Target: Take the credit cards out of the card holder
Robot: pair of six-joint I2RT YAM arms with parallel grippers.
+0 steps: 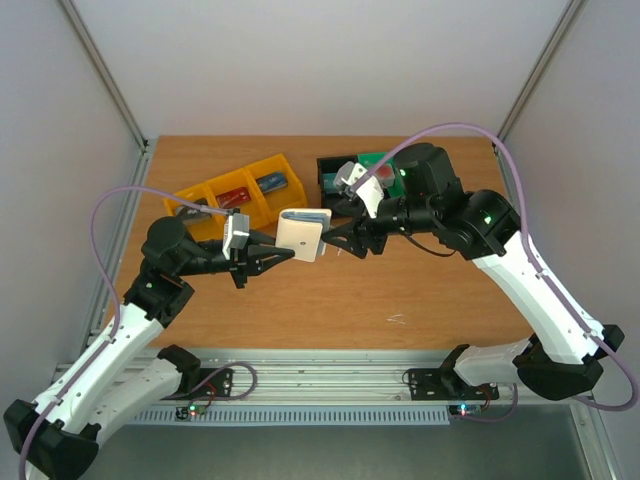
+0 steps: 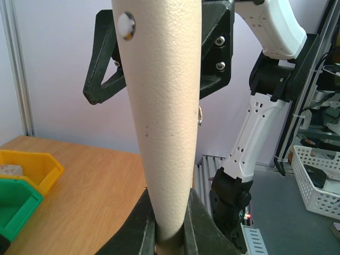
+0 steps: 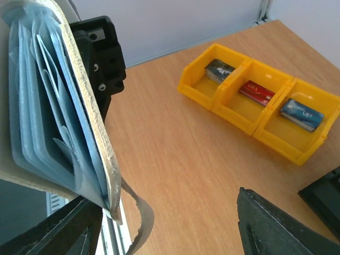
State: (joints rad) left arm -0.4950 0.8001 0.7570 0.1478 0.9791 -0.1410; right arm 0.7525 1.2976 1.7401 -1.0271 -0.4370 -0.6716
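Note:
The card holder (image 1: 300,237) hangs in the air over the middle of the table, whitish-beige outside. My left gripper (image 1: 285,253) is shut on its lower edge; in the left wrist view the holder (image 2: 164,106) rises between my fingers (image 2: 204,228). My right gripper (image 1: 335,243) is open right beside the holder's right side. In the right wrist view the holder's blue-grey inner pockets (image 3: 48,117) gape at the left, next to my left finger, and my right gripper (image 3: 164,228) holds nothing. I cannot tell single credit cards apart among the blue-grey layers.
Three joined yellow bins (image 1: 235,200) stand at the back left, each with a flat card-like piece: dark (image 3: 219,70), red (image 3: 256,93), blue (image 3: 301,113). A black bin (image 1: 338,172) and a green bin (image 1: 377,158) stand at the back right.

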